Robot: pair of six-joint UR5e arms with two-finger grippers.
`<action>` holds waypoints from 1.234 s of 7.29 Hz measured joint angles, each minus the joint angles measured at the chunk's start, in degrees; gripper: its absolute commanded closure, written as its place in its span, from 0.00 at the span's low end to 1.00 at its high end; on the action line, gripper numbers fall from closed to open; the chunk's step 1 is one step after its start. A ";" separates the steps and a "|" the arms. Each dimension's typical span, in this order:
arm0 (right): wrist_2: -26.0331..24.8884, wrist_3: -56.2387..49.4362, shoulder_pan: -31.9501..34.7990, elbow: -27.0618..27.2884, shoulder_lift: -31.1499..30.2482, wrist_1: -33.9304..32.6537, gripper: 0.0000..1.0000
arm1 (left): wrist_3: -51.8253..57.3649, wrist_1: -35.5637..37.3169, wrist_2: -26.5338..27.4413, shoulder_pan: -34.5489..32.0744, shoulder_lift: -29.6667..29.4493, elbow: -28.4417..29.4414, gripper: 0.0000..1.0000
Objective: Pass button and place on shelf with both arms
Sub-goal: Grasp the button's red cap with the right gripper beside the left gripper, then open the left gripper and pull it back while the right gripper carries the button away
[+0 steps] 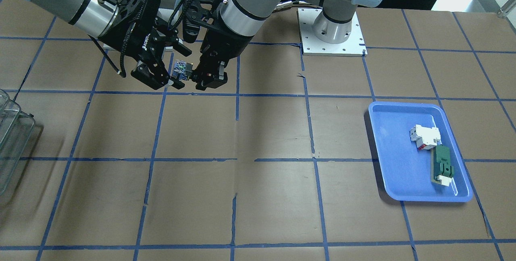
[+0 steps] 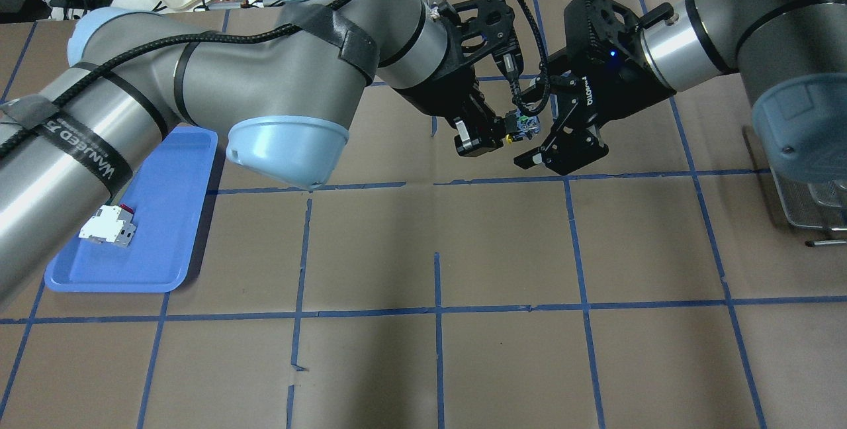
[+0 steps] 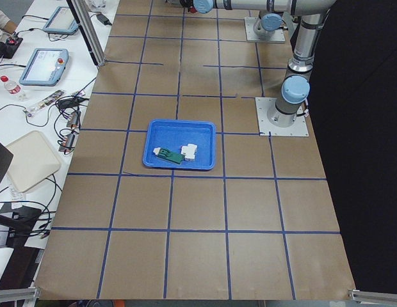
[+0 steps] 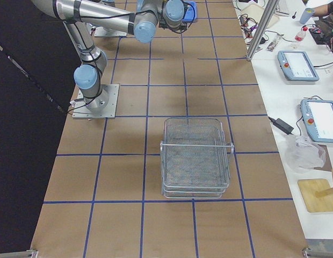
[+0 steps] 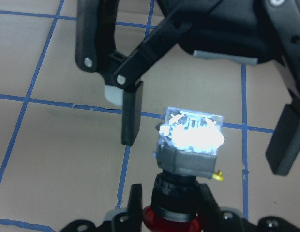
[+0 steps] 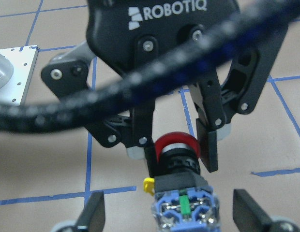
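The left gripper [image 5: 170, 205] pinches the button [image 2: 523, 126] by its red head end, up in the air over the desk [image 2: 397, 363], in the upper middle of the overhead view. The button lies level. Its blue-and-white block points at the right gripper [image 6: 172, 215], whose fingers are spread wide, one on each side of the block (not touching it). The shelf [image 2: 810, 197] sits at the right edge, nearer the right arm [image 2: 728, 25]. "ROBOTIQ" is on both grippers. A strap [image 2: 86, 151] on the left arm [image 2: 265, 78] seems to read "WANJEED".
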 measured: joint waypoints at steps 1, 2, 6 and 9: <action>0.00 -0.11 0.02 0.00 -0.09 -0.08 0.55 | 0.02 0.00 0.00 -0.03 0.14 0.00 1.00; -0.01 -0.32 0.03 0.00 -0.13 -0.11 0.77 | 0.06 -0.01 -0.02 -0.05 0.42 -0.08 1.00; -0.21 -0.61 0.03 -0.10 -0.27 -0.19 1.00 | 0.04 -0.06 0.00 -0.24 1.11 -0.50 0.99; -0.63 -0.60 0.04 -0.36 -0.26 -0.20 1.00 | 0.01 0.00 0.11 -0.28 0.99 -0.28 0.09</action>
